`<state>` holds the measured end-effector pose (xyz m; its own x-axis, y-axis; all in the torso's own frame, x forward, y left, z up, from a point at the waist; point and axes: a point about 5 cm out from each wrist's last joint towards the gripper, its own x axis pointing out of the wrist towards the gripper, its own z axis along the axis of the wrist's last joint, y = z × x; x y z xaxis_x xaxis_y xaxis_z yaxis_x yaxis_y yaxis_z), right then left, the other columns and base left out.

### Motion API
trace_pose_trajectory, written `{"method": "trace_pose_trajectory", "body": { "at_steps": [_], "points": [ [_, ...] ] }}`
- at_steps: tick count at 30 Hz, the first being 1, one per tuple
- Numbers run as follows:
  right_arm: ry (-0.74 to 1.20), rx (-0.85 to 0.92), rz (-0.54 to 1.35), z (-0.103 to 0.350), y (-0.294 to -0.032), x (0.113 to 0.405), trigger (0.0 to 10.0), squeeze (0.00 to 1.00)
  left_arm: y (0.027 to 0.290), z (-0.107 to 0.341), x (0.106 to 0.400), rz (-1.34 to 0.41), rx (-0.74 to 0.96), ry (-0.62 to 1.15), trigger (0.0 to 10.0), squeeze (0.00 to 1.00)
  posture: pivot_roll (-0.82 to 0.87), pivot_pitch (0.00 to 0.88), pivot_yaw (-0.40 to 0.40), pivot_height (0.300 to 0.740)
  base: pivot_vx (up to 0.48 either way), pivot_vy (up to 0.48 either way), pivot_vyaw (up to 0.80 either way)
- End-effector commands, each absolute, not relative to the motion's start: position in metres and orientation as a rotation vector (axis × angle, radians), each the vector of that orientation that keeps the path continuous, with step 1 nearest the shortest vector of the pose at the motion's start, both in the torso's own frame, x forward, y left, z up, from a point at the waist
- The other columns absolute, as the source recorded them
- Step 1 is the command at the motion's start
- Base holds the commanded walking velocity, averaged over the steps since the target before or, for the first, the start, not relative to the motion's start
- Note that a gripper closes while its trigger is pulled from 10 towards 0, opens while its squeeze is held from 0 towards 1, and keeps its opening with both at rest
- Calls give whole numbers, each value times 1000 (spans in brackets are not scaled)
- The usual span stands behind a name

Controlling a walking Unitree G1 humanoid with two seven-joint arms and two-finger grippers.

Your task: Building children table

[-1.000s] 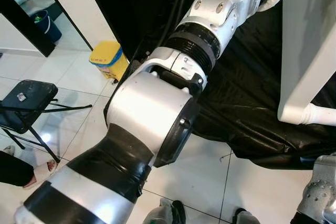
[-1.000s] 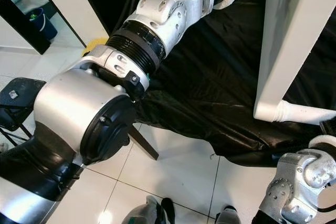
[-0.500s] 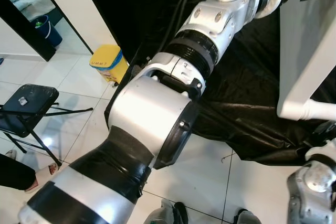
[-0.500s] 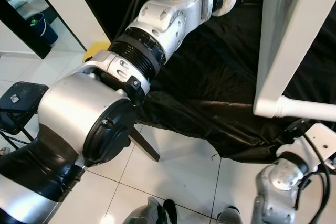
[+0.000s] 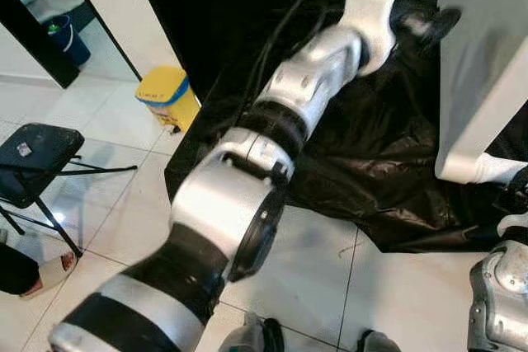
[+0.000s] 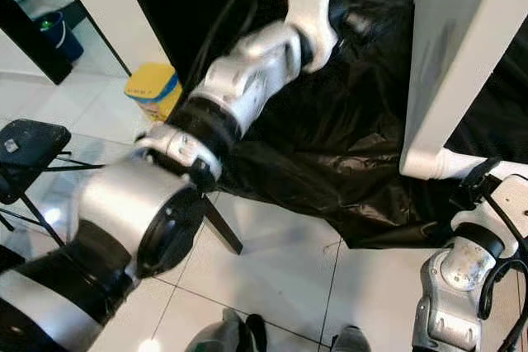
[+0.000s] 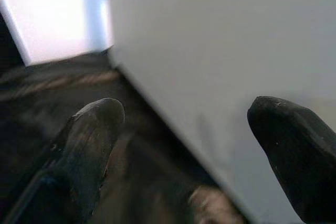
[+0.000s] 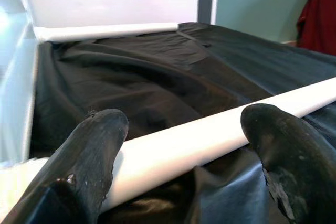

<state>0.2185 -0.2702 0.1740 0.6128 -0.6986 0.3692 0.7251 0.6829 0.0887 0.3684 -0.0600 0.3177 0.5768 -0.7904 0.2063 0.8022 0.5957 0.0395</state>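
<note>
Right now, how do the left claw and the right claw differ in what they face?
The left claw faces the flat white tabletop panel; the right claw faces a round white table leg. The left arm reaches up high, the right stays low. Both claws are open, over black sheeting.

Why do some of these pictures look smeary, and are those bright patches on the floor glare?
Left eye view: the raised left arm is motion-smeared, and the glossy floor tiles carry pale reflections. Left wrist view: soft throughout, white panel featureless, a washed-out bright patch in one corner. Right wrist view: the near black fingers are sharp, and the white table leg stands out clearly against the black sheet.
</note>
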Motion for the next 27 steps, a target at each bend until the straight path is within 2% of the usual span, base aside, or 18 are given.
{"method": "trace_pose_trajectory", "body": {
  "at_steps": [1,3,4,6,12,13,27],
  "points": [
    [-410,-71,-807,173,-267,218,10000,0,-61,318,362,-1103,2,-232,10000,0,-25,134,100,740,0,0,0],
    [-413,-74,-807,173,-267,218,10000,0,-60,318,362,-1102,3,-232,10000,0,-25,134,100,740,0,0,0],
    [-433,-98,-794,181,-285,224,10000,0,-50,303,364,-1090,-16,-213,10000,0,-34,140,108,740,0,0,0],
    [-455,-115,-793,188,-297,226,10000,0,-43,292,364,-1080,-20,-204,10000,0,-35,141,108,740,0,0,0],
    [-456,-116,-786,193,-312,233,10000,0,-29,277,363,-1059,-6,-222,10000,0,-39,144,103,740,0,0,0],
    [-447,-122,-758,195,-318,241,10000,0,-17,268,363,-1026,0,-228,10000,0,-41,148,87,740,0,0,0],
    [-422,-84,-630,193,-315,261,10000,0,17,253,361,-870,-57,-250,10000,0,-47,148,37,740,0,0,0]
  ]
}}
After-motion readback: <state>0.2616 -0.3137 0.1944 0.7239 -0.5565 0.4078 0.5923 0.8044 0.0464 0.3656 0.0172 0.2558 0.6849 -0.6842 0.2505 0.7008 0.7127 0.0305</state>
